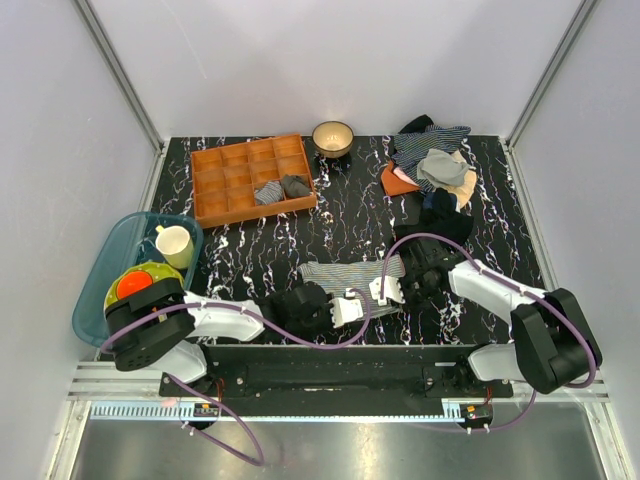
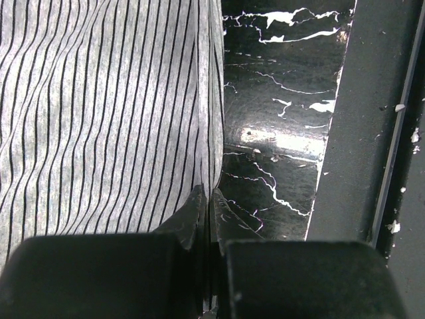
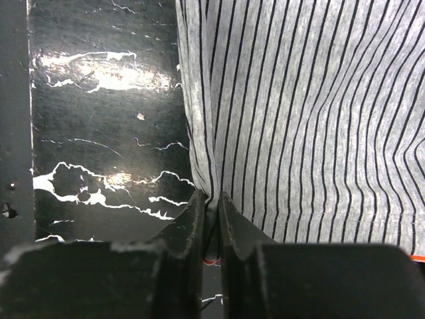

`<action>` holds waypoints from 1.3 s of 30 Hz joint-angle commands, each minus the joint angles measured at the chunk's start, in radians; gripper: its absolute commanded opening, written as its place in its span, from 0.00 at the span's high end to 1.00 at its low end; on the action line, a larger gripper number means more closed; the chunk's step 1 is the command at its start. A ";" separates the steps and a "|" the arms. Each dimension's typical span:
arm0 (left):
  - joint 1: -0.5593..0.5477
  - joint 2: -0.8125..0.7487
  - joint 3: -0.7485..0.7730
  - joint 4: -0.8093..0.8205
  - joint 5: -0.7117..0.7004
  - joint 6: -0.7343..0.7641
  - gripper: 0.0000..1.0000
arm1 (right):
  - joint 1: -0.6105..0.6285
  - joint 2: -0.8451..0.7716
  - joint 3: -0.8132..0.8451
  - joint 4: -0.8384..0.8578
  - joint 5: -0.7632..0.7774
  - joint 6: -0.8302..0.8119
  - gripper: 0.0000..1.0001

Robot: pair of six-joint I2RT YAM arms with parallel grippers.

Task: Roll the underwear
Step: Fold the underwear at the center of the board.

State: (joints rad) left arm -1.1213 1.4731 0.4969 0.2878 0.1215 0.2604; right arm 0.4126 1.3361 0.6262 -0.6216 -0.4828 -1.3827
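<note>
Two wrist views only: left end effector (image 2: 208, 197), right end effector (image 3: 210, 201) each clamp underwear (image 1: 345, 270) edge.

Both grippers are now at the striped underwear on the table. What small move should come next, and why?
Probably both lift the pinched edge slightly and carry it over the cloth to begin the roll. The left gripper and right gripper each have jaws closed on an edge of the underwear, which lies spread out and unrolled.
</note>
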 commanded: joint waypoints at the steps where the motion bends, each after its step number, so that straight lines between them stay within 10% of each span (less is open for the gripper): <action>1: -0.005 0.021 -0.003 0.024 0.033 -0.012 1.00 | 0.002 0.034 -0.031 0.040 0.121 -0.019 0.93; 23: 0.155 -0.178 0.052 -0.102 0.190 -0.033 1.00 | 0.003 0.124 0.355 -0.273 -0.063 0.234 1.00; 35: 0.385 0.044 0.239 -0.212 0.263 -0.053 1.00 | 0.002 0.460 0.676 -0.287 0.078 0.355 0.99; 39: 0.419 0.134 0.321 -0.272 0.248 -0.065 1.00 | 0.002 0.503 0.702 -0.225 0.125 0.448 0.84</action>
State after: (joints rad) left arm -0.7292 1.5410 0.7307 0.0708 0.3450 0.2092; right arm 0.4126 1.8175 1.2797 -0.8852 -0.4267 -1.0416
